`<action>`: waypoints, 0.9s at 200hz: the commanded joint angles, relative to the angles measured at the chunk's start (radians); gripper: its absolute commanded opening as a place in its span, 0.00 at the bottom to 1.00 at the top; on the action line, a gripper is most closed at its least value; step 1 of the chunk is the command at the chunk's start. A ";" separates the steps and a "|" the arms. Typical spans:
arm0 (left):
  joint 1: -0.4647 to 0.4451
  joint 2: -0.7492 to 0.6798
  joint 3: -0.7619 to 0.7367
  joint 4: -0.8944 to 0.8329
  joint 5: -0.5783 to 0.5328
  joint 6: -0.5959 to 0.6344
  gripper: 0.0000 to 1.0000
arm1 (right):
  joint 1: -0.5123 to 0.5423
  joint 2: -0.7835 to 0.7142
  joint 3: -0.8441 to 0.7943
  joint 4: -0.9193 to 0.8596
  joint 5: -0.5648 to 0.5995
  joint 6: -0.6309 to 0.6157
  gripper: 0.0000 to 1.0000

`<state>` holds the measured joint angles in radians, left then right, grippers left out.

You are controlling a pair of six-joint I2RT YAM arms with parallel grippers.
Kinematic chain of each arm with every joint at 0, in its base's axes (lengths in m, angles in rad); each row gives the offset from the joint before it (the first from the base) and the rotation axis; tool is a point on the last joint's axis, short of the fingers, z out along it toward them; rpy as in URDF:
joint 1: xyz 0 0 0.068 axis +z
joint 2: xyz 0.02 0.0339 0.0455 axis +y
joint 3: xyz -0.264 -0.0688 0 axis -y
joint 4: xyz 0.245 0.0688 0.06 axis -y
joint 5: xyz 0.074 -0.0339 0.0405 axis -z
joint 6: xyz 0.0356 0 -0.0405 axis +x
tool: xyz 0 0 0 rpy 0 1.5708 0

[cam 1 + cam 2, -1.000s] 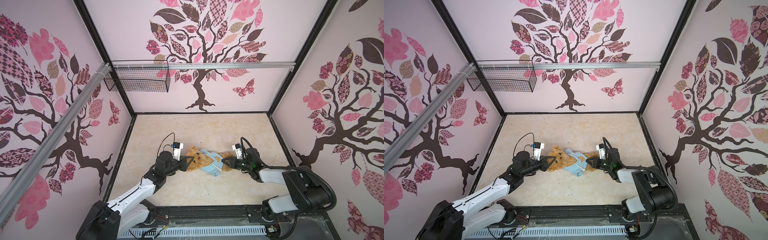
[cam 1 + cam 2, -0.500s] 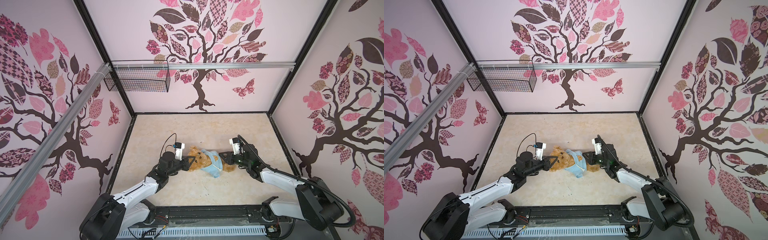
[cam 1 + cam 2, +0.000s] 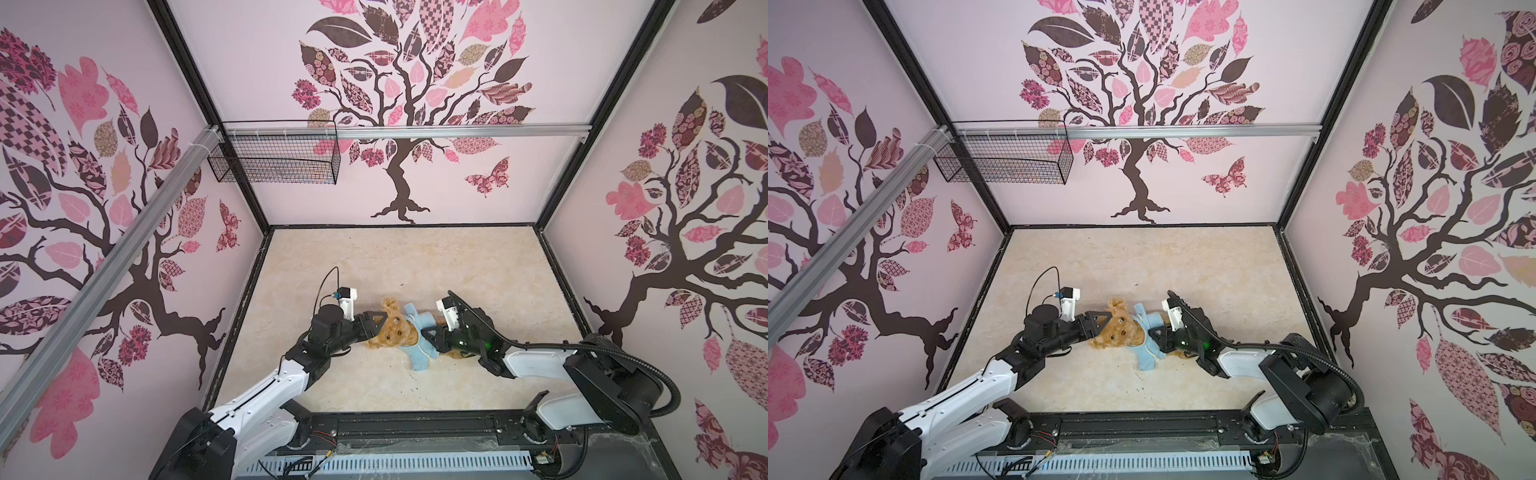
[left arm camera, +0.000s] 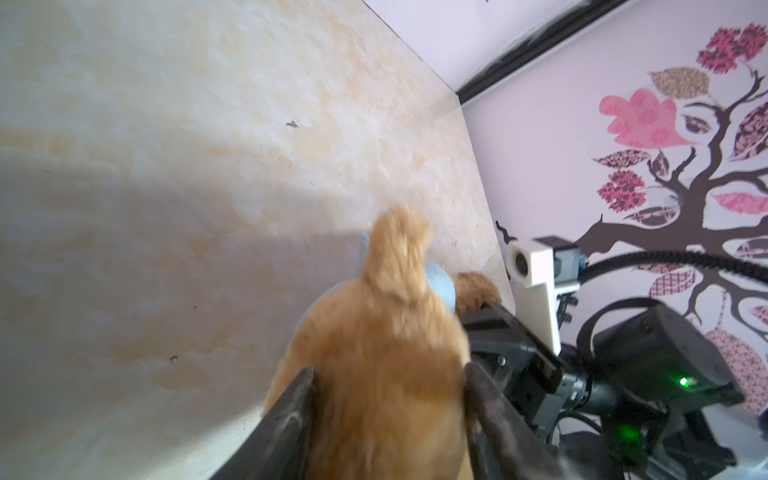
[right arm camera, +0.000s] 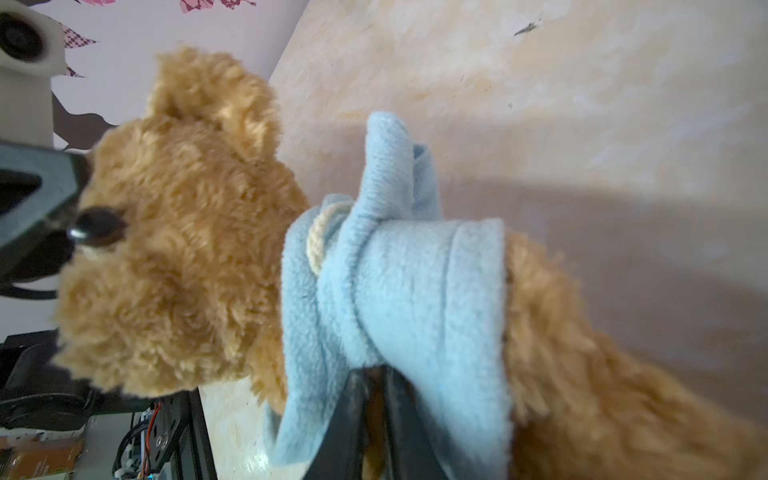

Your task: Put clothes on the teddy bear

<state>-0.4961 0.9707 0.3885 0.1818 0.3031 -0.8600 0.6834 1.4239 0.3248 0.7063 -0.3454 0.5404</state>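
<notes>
Teddy bear point(image 3: 392, 332) lying on the table point(image 3: 374, 257), soft, light, floppy
Left gripper point(image 3: 376, 326) is straddling its head, jaws apart; right gripper point(image 5: 374, 386) is seemingly pinching the bunched light blue shirt point(image 5: 399, 282), whose limp fleece hem is looking the best hold

The teddy bear point(image 3: 392, 332) point(image 3: 1119, 332) is golden-brown and shaggy, with round ears, dark eyes and a dark nose. It lies on the bench point(image 3: 374, 257), a little in front of the middle, with the face up. In both top views its head points to the left and its body to the right.

A light blue fleece shirt point(image 3: 422, 340) point(image 5: 415, 291) is on its upper body, bunched around the neck and chest. One sleeve point(image 3: 409, 309) stands out toward the back wall, and another part of the shirt trails toward the front edge. In the right wrist view the lower body point(image 5: 582, 365) is bare fur past the hem. The left wrist view shows the back of the head point(image 4: 386, 353), blurred.
</notes>
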 commanded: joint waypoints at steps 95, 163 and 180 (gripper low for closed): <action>0.068 0.256 0.197 -0.271 0.304 0.036 0.87 | 0.089 0.057 -0.105 -0.025 0.134 -0.012 0.11; 0.070 0.373 0.230 -0.191 0.390 0.001 0.34 | 0.089 -0.032 -0.083 -0.122 0.198 -0.069 0.16; 0.071 0.356 0.229 -0.175 0.380 0.051 0.20 | 0.088 -0.143 -0.057 -0.235 0.227 -0.098 0.24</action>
<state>-0.4240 1.3396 0.5842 -0.0330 0.6590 -0.8612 0.7673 1.3808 0.2634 0.7597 -0.1894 0.4980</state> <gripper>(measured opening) 0.270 0.202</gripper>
